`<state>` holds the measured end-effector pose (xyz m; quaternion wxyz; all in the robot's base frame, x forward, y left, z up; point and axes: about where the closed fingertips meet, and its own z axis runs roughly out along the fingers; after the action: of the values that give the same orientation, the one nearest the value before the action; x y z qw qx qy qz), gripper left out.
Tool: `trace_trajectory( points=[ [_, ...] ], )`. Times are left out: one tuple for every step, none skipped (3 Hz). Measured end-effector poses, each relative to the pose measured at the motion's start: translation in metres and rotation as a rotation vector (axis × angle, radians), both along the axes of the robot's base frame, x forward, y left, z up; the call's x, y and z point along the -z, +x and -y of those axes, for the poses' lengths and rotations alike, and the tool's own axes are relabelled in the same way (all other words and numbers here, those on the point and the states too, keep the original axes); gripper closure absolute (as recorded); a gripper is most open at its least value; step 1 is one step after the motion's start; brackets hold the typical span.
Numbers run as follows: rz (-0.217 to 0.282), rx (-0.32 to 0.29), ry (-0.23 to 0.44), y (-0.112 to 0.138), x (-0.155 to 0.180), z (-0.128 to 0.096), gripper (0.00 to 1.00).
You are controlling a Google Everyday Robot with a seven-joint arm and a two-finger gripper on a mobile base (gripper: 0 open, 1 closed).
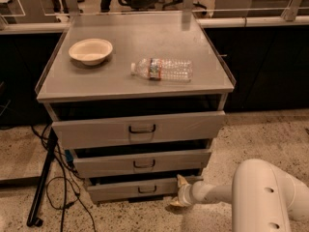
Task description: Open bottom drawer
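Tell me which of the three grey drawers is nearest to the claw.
The bottom drawer, the narrowest one, with the shortest front. The claw is low at its right end, near the floor; the middle drawer and top drawer sit higher.

The claw [178, 192] is matt cream plastic and sits at the right end of the bottom drawer [130, 188], which is matt grey metal. Above the claw, the surface [159, 37] is smooth satin grey. The bottle [163, 70] up there is clear glossy plastic. Under the claw, the floor [251, 139] is speckled stone.
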<state>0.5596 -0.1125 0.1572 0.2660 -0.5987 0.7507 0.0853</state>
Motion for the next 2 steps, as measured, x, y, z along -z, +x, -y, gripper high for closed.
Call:
trace_trajectory(
  points=[
    [0.0,0.0,0.0,0.0,-0.0005,0.0,0.74],
    [0.0,0.0,0.0,0.0,-0.0088,0.0,0.97]
  ],
)
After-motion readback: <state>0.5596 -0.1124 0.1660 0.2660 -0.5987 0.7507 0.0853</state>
